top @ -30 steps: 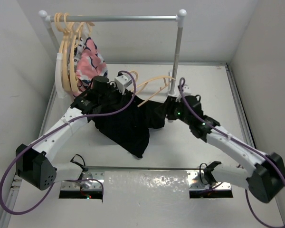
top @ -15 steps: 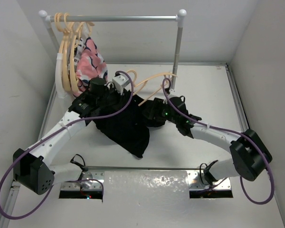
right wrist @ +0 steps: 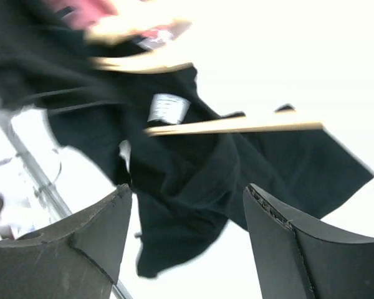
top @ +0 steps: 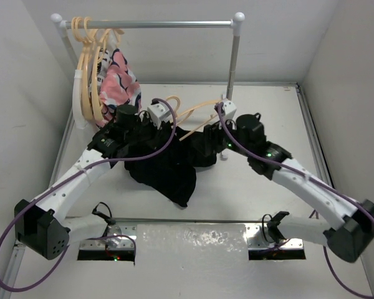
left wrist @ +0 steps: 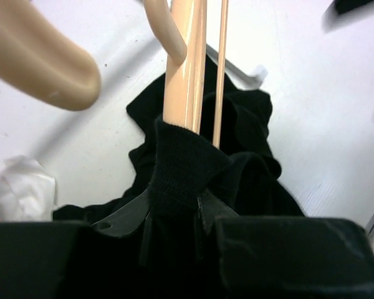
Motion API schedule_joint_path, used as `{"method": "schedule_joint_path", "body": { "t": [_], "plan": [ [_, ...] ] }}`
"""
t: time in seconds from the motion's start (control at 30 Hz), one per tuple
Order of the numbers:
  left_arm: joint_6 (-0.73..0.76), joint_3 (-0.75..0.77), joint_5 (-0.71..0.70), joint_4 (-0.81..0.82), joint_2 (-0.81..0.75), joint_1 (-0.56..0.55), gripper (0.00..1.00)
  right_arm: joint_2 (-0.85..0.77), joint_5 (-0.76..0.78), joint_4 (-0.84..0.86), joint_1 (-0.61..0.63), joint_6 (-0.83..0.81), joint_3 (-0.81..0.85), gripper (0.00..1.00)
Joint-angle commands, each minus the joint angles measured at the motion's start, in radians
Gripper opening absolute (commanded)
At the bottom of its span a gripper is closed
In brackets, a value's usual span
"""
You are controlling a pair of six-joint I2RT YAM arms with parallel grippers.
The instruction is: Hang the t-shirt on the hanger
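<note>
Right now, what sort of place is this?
Probably a robotics lab test cell, not a home: bare white walls, a small clothes rail with spare hangers, left arm and right arm over a black t-shirt.

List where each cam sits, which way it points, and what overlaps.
Top external: high behind the robot, looking down at the table; left arm, right arm, left hand and right hand show.
Left wrist: on the left arm, looking past its fingers at the hanger entering the neck of the t-shirt.
Right wrist: on the right arm, looking between its fingers at the white label; blurred.
Shared: all three see the t-shirt and hanger.
</note>
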Motion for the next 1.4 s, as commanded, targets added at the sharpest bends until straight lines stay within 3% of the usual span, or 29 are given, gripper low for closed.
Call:
{"method": "schedule_joint_path", "body": {
  "t": [0.0, 0.2, 0.4, 0.53, 0.6, 0.67, 0.7, 0.8, 0.83, 0.87, 1.0, 1.23, 1.37],
  "plan": [
    [0.188, 0.004, 0.084, 0.003, -0.039, 0.001, 0.00, -0.118, -0.142, -0.277, 0.010, -0.403, 0.150, 0.70],
    [0.456, 0.043, 0.293, -0.187, -0.040, 0.001, 0.00, -0.018, -0.240, -0.585, 0.010, -0.618, 0.411, 0.77],
    [0.494, 0.083, 0.379, -0.241, -0.042, 0.001, 0.00, 0.170, -0.265, -0.808, 0.001, -0.799, 0.588, 0.81],
    [0.496, 0.090, 0.403, -0.253, -0.050, 0.001, 0.00, 0.233, -0.355, -0.831, -0.033, -0.836, 0.625, 0.79],
    [0.497, 0.089, 0.419, -0.260, -0.054, 0.001, 0.00, 0.253, -0.328, -0.799, -0.047, -0.824, 0.599, 0.74],
    [0.487, 0.084, 0.428, -0.247, -0.068, 0.001, 0.00, 0.256, -0.346, -0.761, -0.061, -0.813, 0.573, 0.63],
    [0.464, 0.078, 0.428, -0.218, -0.086, 0.001, 0.00, 0.259, -0.364, -0.745, -0.061, -0.801, 0.553, 0.49],
    [0.407, 0.063, 0.440, -0.149, -0.115, 0.001, 0.00, 0.266, -0.426, -0.739, -0.061, -0.774, 0.539, 0.26],
    [0.366, 0.063, 0.455, -0.135, -0.116, 0.001, 0.00, 0.263, -0.430, -0.712, -0.062, -0.761, 0.533, 0.06],
    [0.344, 0.064, 0.501, -0.126, -0.117, 0.001, 0.00, 0.256, -0.432, -0.696, -0.061, -0.747, 0.514, 0.00],
    [0.165, 0.069, 0.600, -0.008, -0.099, -0.002, 0.01, 0.203, -0.300, -0.630, -0.027, -0.727, 0.464, 0.00],
    [0.113, 0.063, 0.603, 0.010, -0.062, -0.037, 0.10, 0.013, -0.230, -0.238, 0.016, -0.753, 0.206, 0.00],
    [0.037, 0.102, 0.626, 0.043, -0.005, -0.083, 0.17, 0.011, -0.091, -0.207, 0.111, -0.832, 0.212, 0.00]
  ]
}}
